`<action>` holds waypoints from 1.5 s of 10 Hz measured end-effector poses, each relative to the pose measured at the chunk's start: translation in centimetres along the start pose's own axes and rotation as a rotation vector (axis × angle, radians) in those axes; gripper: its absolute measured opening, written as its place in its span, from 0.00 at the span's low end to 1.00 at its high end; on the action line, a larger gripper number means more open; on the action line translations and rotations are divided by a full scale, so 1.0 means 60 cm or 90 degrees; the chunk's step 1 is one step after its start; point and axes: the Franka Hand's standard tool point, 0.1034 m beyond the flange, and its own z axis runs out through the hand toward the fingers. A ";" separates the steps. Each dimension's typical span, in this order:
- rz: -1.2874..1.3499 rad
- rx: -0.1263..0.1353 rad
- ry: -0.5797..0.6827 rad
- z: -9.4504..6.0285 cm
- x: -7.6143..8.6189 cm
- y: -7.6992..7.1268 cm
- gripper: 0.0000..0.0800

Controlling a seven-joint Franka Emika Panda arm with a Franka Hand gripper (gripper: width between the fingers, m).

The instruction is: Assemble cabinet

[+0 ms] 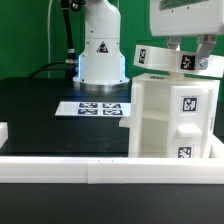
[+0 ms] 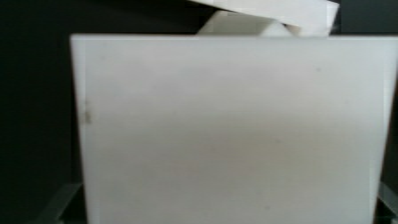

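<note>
the cabinet (image 1: 170,115) is seen standing on the black tabletop (image 1: 40,120) at the exterior view's right, just behind the white front rail (image 1: 90,170) and near the marker board (image 1: 97,108). the pincer (image 1: 188,48) is held right above the cabinet's top, where a tagged panel (image 1: 160,58) sits tilted. in the wrist view a broad white face (image 2: 214,130) fills nearly everything, so close that little else can be made out. dark shapes beside that face may be the fingertips, and the pincer is clamped on the tilted panel.

the step in hand is judged to be work on the top panel, already gripped, but what kind of work cannot be told. it would be done well if the pincer kept its hold on the panel, any movement were kept slow, and the tilted panel brought level with the body's walls so that it is not jammed askew. sideways force should be avoided, since the body could be shoved along the tabletop or tipped toward the rail.
</note>
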 end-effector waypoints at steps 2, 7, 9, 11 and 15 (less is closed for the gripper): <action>0.085 0.013 -0.015 0.000 0.000 -0.004 0.70; 0.319 0.031 -0.070 -0.001 -0.003 -0.012 0.70; 0.340 0.029 -0.082 0.000 -0.011 -0.012 0.89; 0.315 0.034 -0.094 -0.006 -0.009 -0.013 0.97; 0.299 0.060 -0.131 -0.050 -0.011 -0.018 1.00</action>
